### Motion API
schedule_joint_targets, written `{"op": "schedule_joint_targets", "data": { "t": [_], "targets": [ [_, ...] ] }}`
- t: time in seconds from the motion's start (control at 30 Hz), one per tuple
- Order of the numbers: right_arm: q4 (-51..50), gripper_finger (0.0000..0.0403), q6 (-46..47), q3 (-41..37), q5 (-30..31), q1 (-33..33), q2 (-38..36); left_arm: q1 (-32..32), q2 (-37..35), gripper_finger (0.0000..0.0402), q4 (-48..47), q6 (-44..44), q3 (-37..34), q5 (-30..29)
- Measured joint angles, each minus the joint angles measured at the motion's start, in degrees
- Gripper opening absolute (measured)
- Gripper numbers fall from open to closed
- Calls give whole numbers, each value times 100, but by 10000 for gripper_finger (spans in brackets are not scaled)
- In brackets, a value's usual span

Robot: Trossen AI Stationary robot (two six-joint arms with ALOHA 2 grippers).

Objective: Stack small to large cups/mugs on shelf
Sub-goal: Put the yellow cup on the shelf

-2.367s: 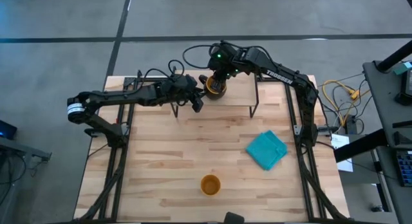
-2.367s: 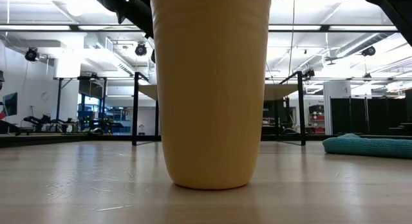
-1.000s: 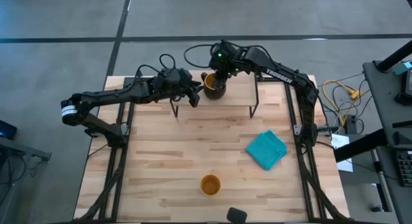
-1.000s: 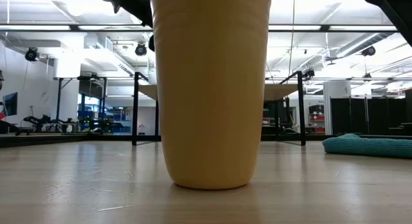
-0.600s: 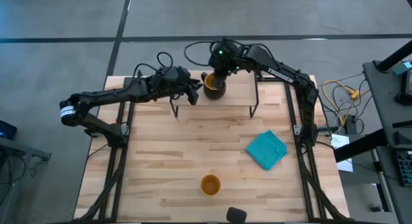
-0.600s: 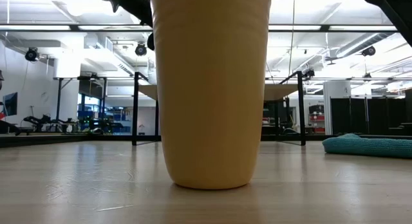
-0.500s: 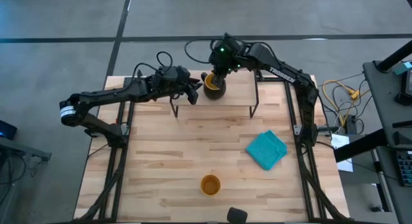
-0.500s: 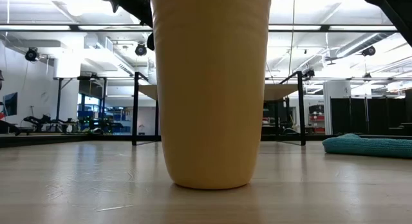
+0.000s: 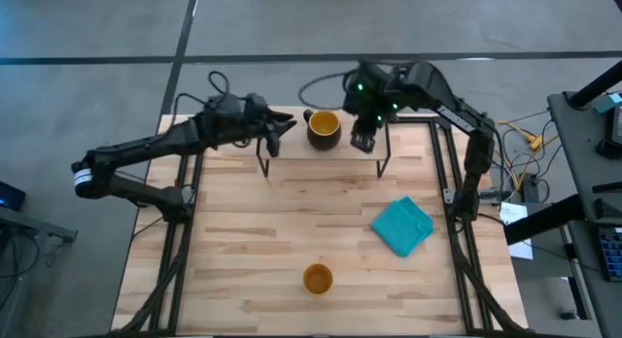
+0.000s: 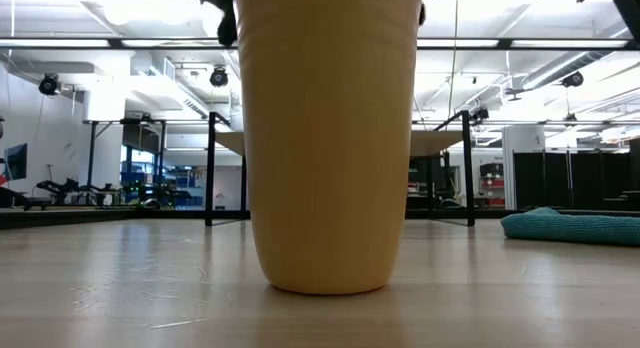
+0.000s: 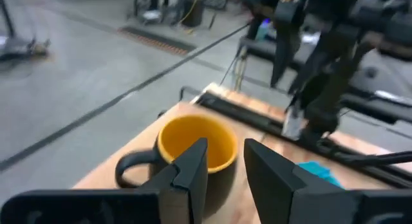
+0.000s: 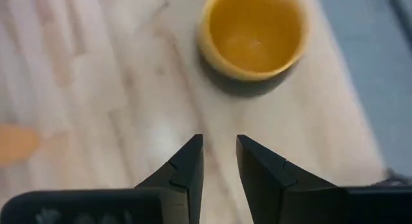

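Note:
The dark mug point(image 9: 324, 127) with a yellow-orange inside stands upright on the shelf point(image 9: 326, 155), which is at the table's far side. In the left wrist view the mug point(image 11: 196, 143) shows its handle point(image 11: 132, 166). The right wrist view looks down into the mug point(image 12: 252, 31). My left gripper point(image 9: 275, 134) point(image 11: 225, 161) is just left of the mug, open and empty. My right gripper point(image 9: 362, 139) point(image 12: 219, 153) hangs over the shelf right of the mug, open and empty. The handleless yellow-orange cup point(image 9: 317, 278) point(image 10: 330, 138) stands on the table near its near edge. I cannot make out the clear cup.
A teal cloth point(image 9: 402, 225) point(image 10: 570, 226) lies on the table's right half. The shelf's black legs point(image 10: 210, 168) stand between the mug and the near table. Bare wood lies between the shelf and the yellow-orange cup. Cables hang off the table's right side.
My right gripper has swung from above the mug toward the table's right and near side, and now stands beside it. My left arm has drawn back a little toward the table's left and far edge. The mug has stayed upright on the shelf.

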Motion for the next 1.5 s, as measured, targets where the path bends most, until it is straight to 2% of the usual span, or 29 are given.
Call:
{"op": "schedule_joint_targets", "data": {
  "t": [0.17,0.5,0.7,0.93,1.17,1.5],
  "targets": [
    [284,86,548,-138,-226,786,-226,-17,-592,88,13,39,-23,119],
    [310,86,504,-678,-297,2637,-225,-17,-1389,88,-342,54,-56,121],
    [1589,86,508,-1541,-272,3370,-219,-71,-1446,89,-572,34,-74,236],
    [3164,86,748,-2505,-303,3907,-215,-118,-1429,89,-597,-27,-5,771],
    [3856,86,1363,-3096,-768,4125,-215,-120,-1634,89,-588,-118,9,844],
    [4635,86,1419,-3763,-935,4406,-141,-125,-1731,89,-594,-127,-17,842]
  ]
}}
